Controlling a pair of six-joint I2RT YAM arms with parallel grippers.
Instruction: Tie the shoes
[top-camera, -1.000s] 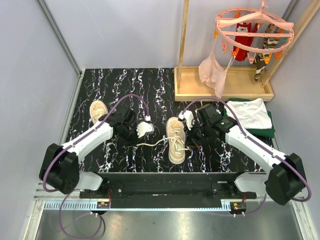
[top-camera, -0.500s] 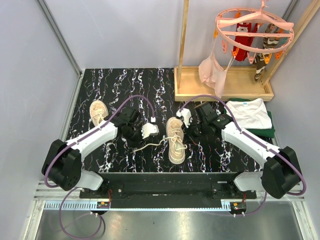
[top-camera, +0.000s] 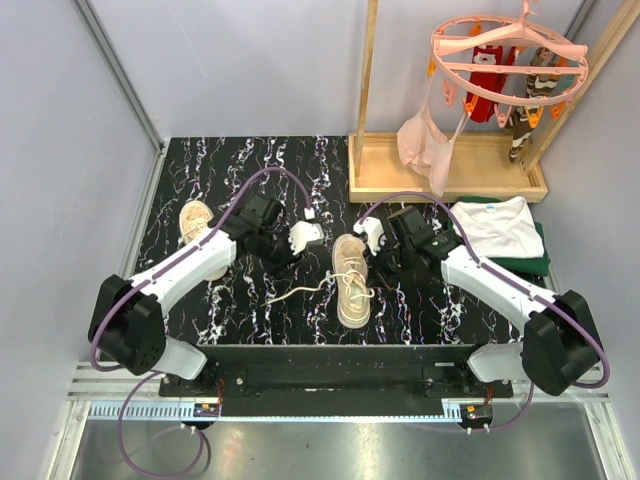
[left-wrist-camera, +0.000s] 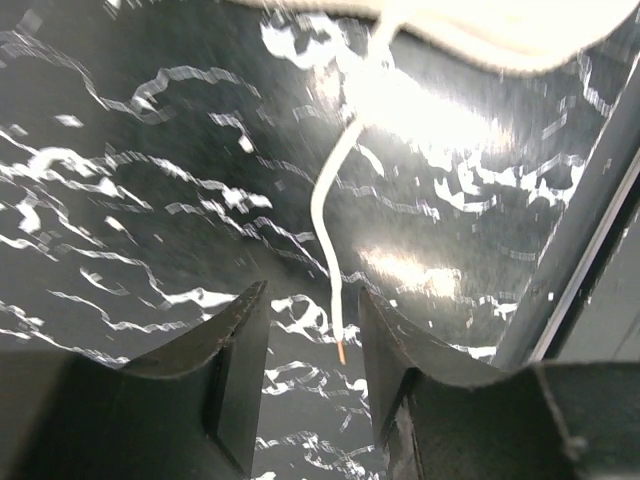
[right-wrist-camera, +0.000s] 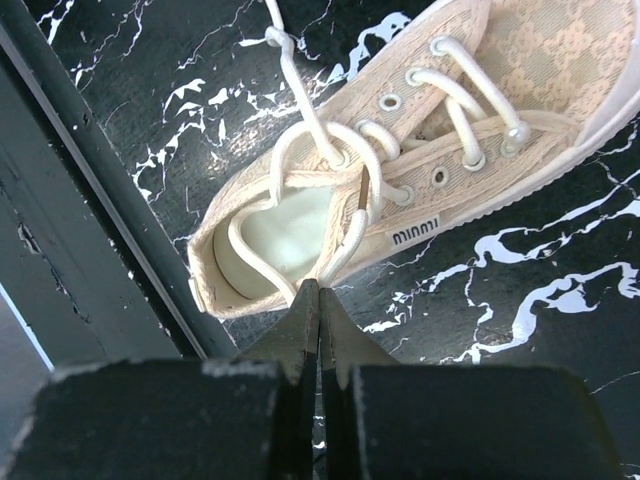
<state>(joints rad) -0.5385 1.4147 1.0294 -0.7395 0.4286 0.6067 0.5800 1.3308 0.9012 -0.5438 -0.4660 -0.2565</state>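
One beige shoe (top-camera: 352, 282) lies in the middle of the black marbled table, toe towards the far edge; it fills the right wrist view (right-wrist-camera: 400, 170). Its white lace (top-camera: 298, 291) trails left across the table. My right gripper (top-camera: 375, 248) is at the shoe's right side, its jaws shut (right-wrist-camera: 318, 285) on a lace strand beside the shoe's opening. My left gripper (top-camera: 300, 240) is left of the shoe, open (left-wrist-camera: 310, 296) and empty, above the loose lace end (left-wrist-camera: 335, 300) that lies on the table. The second shoe (top-camera: 195, 224) lies at the far left.
A wooden rack base (top-camera: 450, 168) stands at the back right with a pink round hanger (top-camera: 505, 55) of clothes above it. A folded white shirt (top-camera: 500, 225) on green cloth lies right of the right arm. A black rail (top-camera: 340, 355) runs along the near edge.
My left gripper has moved away from the near edge and a little right, off the trailing lace. My right gripper has stayed at the shoe.
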